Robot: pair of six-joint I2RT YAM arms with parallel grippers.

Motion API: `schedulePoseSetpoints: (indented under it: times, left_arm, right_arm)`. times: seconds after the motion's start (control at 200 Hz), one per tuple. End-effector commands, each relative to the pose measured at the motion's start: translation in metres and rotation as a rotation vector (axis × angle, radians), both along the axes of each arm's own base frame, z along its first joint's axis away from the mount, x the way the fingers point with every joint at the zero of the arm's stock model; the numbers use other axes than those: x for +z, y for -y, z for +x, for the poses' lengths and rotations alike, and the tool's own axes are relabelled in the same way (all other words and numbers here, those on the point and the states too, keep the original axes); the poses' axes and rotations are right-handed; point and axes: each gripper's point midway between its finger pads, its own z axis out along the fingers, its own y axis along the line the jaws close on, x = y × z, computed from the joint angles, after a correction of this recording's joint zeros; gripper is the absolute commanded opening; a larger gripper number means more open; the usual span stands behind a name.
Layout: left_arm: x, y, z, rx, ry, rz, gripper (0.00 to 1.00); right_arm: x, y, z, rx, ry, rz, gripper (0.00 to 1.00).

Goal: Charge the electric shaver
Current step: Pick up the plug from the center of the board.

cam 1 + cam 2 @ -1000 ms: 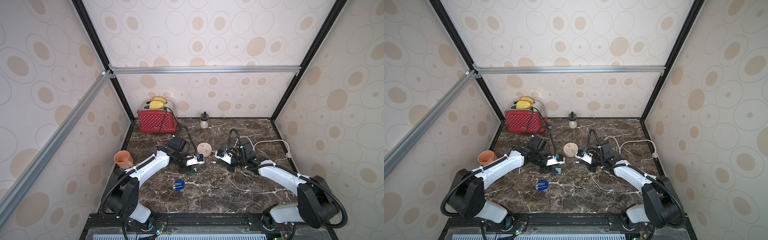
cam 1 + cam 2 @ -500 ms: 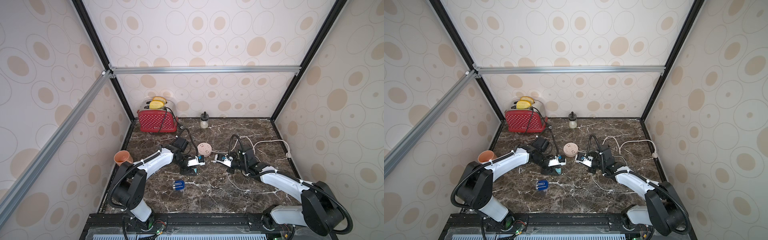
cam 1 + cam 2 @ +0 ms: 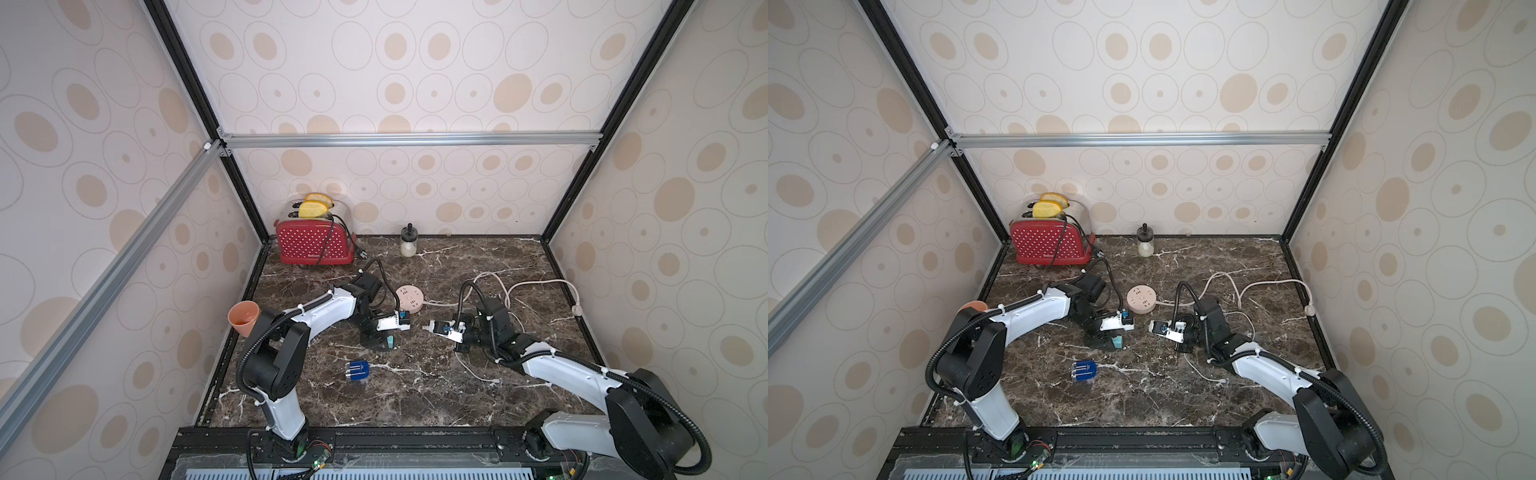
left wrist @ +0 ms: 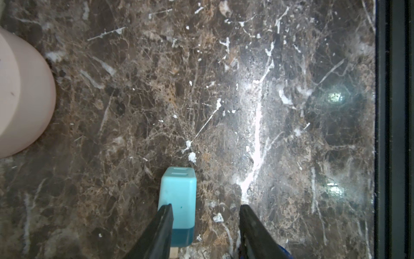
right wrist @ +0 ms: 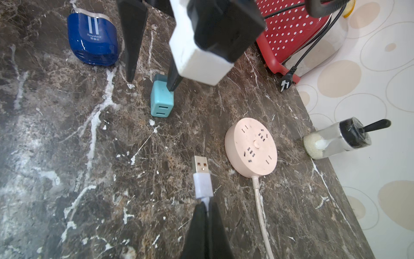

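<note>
On the marble table [image 3: 415,399], the electric shaver [image 3: 356,371] lies flat, apart from both arms. Left gripper [image 4: 205,206] stands half open, one finger against the teal adapter [image 4: 178,197]; right gripper [image 5: 207,205] pinches the USB cable [image 5: 202,181].

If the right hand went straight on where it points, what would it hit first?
Probably the left hand, planted at the teal adapter; the right hand's USB plug would touch first.

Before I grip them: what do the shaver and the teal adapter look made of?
Electric shaver: glossy blue plastic, by its sharp highlights; its silvery end looks metallic, possibly plated plastic. Teal adapter: matte plastic, even colour, soft sheen.
</note>
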Motion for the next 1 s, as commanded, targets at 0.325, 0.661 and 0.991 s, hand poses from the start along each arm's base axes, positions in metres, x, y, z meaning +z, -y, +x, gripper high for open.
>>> schedulePoseSetpoints:
  times: [0.325, 0.661, 0.991]
  left_arm:
    - [-0.001, -0.007, -0.009, -0.032, -0.09, 0.058, 0.51]
    - [0.002, -0.003, -0.018, -0.066, -0.077, 0.035, 0.52]
    - [-0.009, 0.006, 0.014, -0.046, 0.171, 0.069, 0.52]
  right_arm:
    - [0.0, -0.002, -0.005, 0.046, 0.098, -0.004, 0.0]
    - [0.001, -0.001, -0.003, 0.039, 0.107, -0.008, 0.0]
    - [0.003, -0.001, -0.002, 0.034, 0.118, -0.01, 0.0]
